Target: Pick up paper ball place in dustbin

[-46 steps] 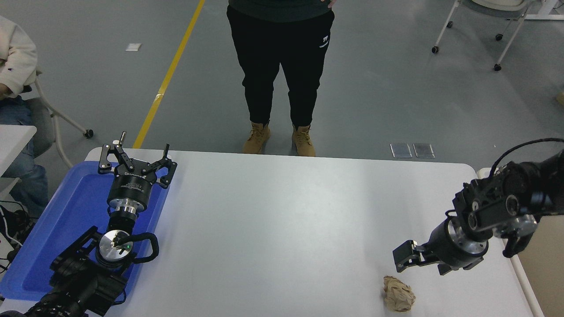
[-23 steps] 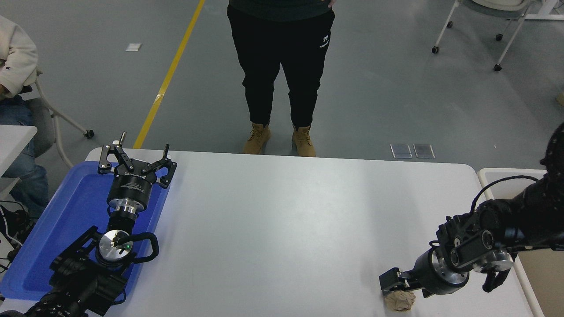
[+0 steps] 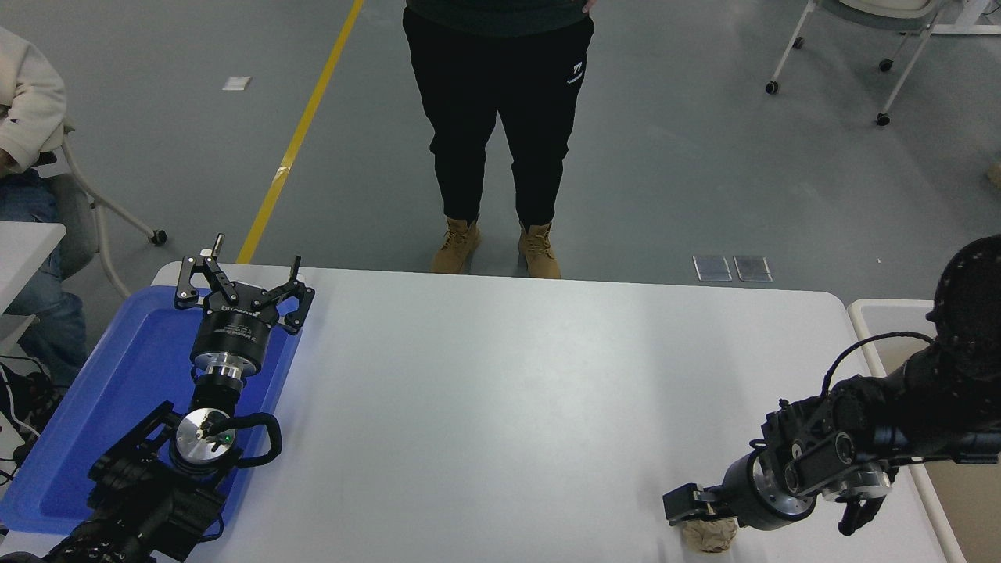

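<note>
Lowest in the frame, right of centre: paper ball [image 3: 710, 535] lying on the white worktop [image 3: 500, 407] close to its near edge, half hidden under the right tool [image 3: 692, 507]. Right tool low over the ball and on it from above, pointing almost straight down; whether closed around the paper or merely touching it, cannot tell. Right arm entering from the right edge, crossing the worktop's right rim.

Lower left: left arm parked, left tool [image 3: 241, 288] spread open and holding nothing, over the blue tray [image 3: 102, 407], which sits on the worktop's left border.

Between the two arms: broad bare stretch of worktop, from the near edge to the far rounded corners.

Right edge, just beside the worktop: dustbin [image 3: 868, 313], white rim and tan inner wall showing, partly covered by the right arm; well apart from the ball, with the worktop's right rim between.

Far side, upper middle: person's legs [image 3: 500, 117] in black trousers and tan boots, close to the far edge. Upper left: seated person [image 3: 31, 102], on a chair.
</note>
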`<action>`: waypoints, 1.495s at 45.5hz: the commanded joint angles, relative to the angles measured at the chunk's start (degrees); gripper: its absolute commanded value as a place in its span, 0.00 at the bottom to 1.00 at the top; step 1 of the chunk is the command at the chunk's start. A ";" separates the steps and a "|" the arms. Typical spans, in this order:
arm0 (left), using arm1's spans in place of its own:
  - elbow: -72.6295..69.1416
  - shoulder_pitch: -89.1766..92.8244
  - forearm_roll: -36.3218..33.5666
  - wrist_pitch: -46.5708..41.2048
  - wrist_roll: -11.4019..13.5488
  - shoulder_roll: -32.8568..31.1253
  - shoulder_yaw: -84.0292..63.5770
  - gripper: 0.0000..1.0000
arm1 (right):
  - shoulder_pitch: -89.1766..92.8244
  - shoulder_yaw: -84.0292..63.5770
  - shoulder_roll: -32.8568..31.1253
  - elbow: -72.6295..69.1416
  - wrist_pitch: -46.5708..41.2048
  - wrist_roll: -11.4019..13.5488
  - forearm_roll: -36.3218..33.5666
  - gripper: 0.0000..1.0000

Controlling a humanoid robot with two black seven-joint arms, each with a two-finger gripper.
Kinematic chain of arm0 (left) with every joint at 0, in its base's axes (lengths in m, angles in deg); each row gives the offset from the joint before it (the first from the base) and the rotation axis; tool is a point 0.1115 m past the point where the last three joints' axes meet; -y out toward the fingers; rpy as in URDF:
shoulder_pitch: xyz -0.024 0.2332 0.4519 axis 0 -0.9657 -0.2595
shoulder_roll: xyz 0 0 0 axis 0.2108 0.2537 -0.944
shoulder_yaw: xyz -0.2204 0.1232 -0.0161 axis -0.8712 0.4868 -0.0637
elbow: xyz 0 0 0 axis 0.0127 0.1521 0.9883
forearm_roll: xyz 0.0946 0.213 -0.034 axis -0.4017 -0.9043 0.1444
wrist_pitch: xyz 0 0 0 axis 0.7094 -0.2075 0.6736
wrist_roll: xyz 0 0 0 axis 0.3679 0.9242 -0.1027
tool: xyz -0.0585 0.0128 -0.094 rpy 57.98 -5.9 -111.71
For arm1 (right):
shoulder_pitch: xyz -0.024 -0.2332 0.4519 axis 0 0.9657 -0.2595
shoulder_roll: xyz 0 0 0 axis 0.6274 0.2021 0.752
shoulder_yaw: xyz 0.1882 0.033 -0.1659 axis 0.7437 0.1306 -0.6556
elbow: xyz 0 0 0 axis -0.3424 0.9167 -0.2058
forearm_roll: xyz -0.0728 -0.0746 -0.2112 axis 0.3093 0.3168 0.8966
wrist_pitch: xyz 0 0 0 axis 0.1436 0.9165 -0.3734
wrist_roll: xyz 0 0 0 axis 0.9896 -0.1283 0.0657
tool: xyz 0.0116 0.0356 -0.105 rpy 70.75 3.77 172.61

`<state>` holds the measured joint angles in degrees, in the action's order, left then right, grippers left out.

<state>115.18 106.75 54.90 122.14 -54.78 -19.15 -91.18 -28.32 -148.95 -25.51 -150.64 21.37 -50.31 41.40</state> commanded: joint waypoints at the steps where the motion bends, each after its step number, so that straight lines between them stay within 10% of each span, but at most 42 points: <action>1: -0.04 0.00 0.00 0.00 0.00 0.00 0.02 1.00 | 1.32 -0.03 0.55 0.43 2.82 -0.06 0.08 0.43; 5: -0.04 0.00 0.00 0.00 0.00 0.00 -0.06 1.00 | 1.32 -0.21 0.64 0.34 3.35 -0.06 0.17 0.00; 44: 0.05 0.00 0.00 0.09 0.00 0.00 0.02 1.00 | -14.40 -6.27 -5.07 -9.67 2.39 -0.15 2.45 0.00; 68: 0.05 0.00 -0.09 0.18 0.00 0.00 0.02 1.00 | -42.88 -15.59 -7.54 -18.47 -15.01 -0.23 5.97 0.00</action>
<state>115.23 106.75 54.82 122.25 -54.78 -19.15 -91.16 -58.18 -161.08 -32.34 -165.62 14.90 -50.54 46.18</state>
